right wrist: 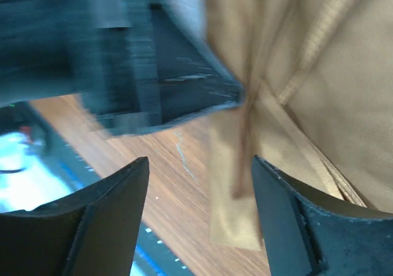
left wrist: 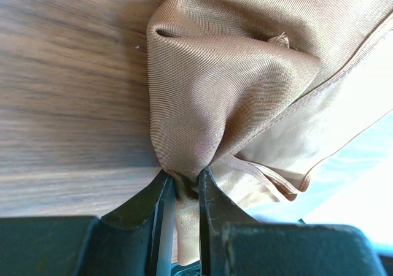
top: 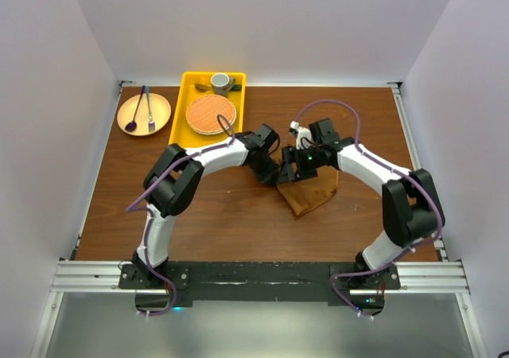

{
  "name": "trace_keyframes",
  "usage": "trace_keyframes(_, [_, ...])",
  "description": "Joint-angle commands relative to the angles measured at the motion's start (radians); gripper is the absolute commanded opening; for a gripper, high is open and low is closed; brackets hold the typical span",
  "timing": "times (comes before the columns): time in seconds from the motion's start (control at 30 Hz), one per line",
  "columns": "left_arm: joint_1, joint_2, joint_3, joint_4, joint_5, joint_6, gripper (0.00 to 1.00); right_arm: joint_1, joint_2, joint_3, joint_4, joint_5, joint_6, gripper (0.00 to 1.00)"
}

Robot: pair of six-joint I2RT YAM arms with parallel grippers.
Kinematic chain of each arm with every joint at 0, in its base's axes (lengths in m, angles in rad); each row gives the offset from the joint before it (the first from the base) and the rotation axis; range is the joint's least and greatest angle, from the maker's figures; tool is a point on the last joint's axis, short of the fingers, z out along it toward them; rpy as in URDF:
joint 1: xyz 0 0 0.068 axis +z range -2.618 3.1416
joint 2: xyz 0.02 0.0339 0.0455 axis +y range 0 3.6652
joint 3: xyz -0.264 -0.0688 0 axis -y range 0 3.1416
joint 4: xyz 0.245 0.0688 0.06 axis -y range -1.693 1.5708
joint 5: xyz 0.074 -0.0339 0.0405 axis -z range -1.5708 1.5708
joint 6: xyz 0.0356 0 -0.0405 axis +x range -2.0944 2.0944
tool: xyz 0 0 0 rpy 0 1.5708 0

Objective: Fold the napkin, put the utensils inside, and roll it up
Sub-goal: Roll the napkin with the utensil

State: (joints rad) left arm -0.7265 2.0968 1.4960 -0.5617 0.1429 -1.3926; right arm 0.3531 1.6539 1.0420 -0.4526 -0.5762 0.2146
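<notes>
At the centre-right of the top view, the napkin (top: 315,192) lies bunched on the wooden table (top: 223,215), a corner pointing toward the lower edge of the frame; both arms meet directly above its upper left portion.

- Left gripper (top: 269,169): in the left wrist view its two fingers (left wrist: 212,196) are clenched on a gathered fold of the napkin (left wrist: 233,86); the cloth is drawn in between them at the lower centre of the frame and balloons upward in loose folds, with a hemmed edge running diagonally at the right.
- Right gripper (top: 289,169): in the right wrist view its fingers (right wrist: 116,208) stand wide apart and grasp nothing; a narrow strip of the napkin (right wrist: 319,73) hangs in the gap, closer to the finger on the right. The dark blurred body at the upper left of that frame is the left gripper (right wrist: 153,73).

At the upper left of the top view, well apart from the napkin, a yellow tray (top: 184,103) carries a round orange woven mat (top: 211,114) and a small cup (top: 220,81); just beside the tray, to its left, a pale plate (top: 161,107) holds a purple spoon (top: 132,122) and a dark fork (top: 149,111).
</notes>
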Motion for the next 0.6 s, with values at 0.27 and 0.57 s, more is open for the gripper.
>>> trace_keyframes(0.27, [0.006,0.034,0.087,-0.194,-0.009,0.032,0.00,0.415,-0.273,-0.125,0.176,0.808,-0.087,0.75])
trace_keyframes(0.57, [0.010,0.031,0.083,-0.187,0.012,0.066,0.00,0.457,-0.204,-0.152,0.196,0.834,-0.072,0.66])
